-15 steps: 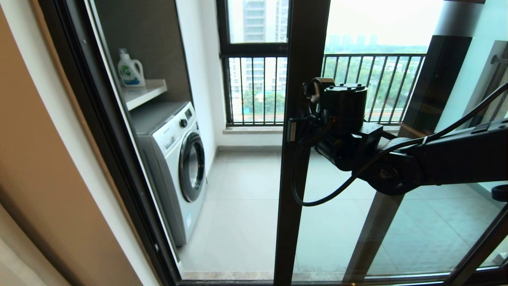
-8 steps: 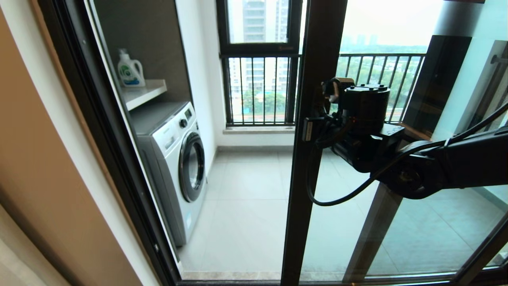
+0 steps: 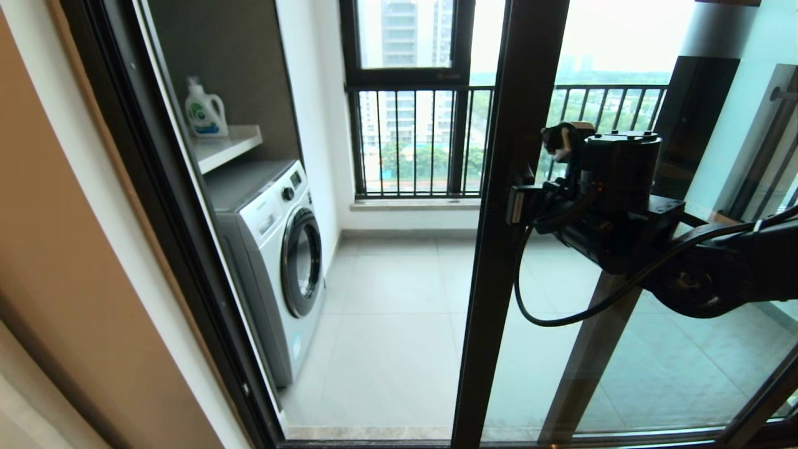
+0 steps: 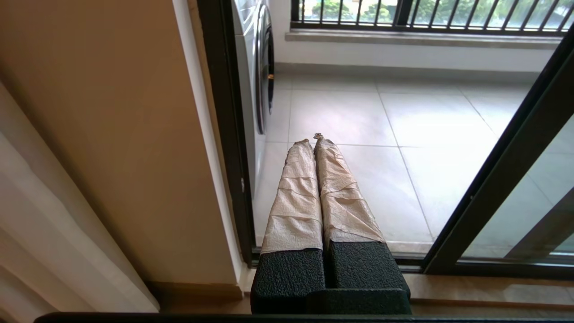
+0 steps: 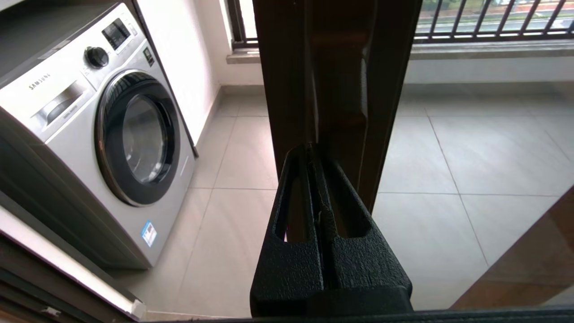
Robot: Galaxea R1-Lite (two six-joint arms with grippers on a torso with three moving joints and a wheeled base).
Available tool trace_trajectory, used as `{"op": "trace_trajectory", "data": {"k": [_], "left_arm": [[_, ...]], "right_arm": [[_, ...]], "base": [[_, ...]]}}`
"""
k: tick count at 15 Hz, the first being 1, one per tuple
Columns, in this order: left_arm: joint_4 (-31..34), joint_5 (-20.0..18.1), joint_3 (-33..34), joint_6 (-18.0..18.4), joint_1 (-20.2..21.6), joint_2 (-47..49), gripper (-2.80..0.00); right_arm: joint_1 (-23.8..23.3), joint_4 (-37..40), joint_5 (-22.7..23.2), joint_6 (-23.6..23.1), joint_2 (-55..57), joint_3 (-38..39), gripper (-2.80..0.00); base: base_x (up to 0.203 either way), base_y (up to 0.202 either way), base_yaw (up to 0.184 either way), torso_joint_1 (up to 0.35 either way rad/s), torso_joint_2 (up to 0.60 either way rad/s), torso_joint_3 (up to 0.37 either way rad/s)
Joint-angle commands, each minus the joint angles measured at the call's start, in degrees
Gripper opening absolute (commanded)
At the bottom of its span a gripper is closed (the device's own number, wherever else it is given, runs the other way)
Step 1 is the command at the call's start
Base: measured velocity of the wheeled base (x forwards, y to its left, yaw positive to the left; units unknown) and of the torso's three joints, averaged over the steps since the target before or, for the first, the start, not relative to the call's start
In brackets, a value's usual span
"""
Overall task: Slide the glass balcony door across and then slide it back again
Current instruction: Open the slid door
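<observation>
The glass balcony door stands partly open; its dark brown upright frame edge (image 3: 506,249) runs from floor to top in the head view, right of middle. My right gripper (image 5: 309,149) is shut, with its black fingertips pressed against that frame edge (image 5: 332,67) at about mid height. Nothing is held between its fingers. I cannot make out the bar handle. My left gripper (image 4: 316,137), its fingers wrapped in tan tape, is shut and empty. It hangs low by the left door jamb (image 4: 224,134), apart from the door (image 4: 506,179).
A white washing machine (image 3: 274,249) stands left on the balcony under a shelf with a detergent bottle (image 3: 204,111). The outer window with black railing bars (image 3: 405,143) is at the back. Another dark frame post (image 3: 592,362) shows through the glass at right. Tiled floor fills the opening.
The door's frame edge and my right gripper have moved together to the right, widening the opening. The left arm has not moved.
</observation>
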Motion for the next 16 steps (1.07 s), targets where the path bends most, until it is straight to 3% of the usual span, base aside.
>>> {"op": "trace_trajectory", "data": {"k": [1,13,16], "left_arm": [[0.0,0.0,0.0,0.0,0.0,0.1,-2.8],[0.0,0.0,0.0,0.0,0.0,0.1,-2.8],[0.0,0.0,0.0,0.0,0.0,0.1,-2.8]], "right_arm": [[-1.1,-0.2,0.2,0.0,-1.6,1.3,-2.8],[-6.5,-3.3,4.3,0.0,-8.9,11.7,-2.8],[-4.3,-3.3,8.3,-0.1,-11.8,13.7,-2.8]], "base": [[0.0,0.0,0.0,0.0,0.0,0.0],[0.0,0.0,0.0,0.0,0.0,0.0],[0.0,0.0,0.0,0.0,0.0,0.0]]}}
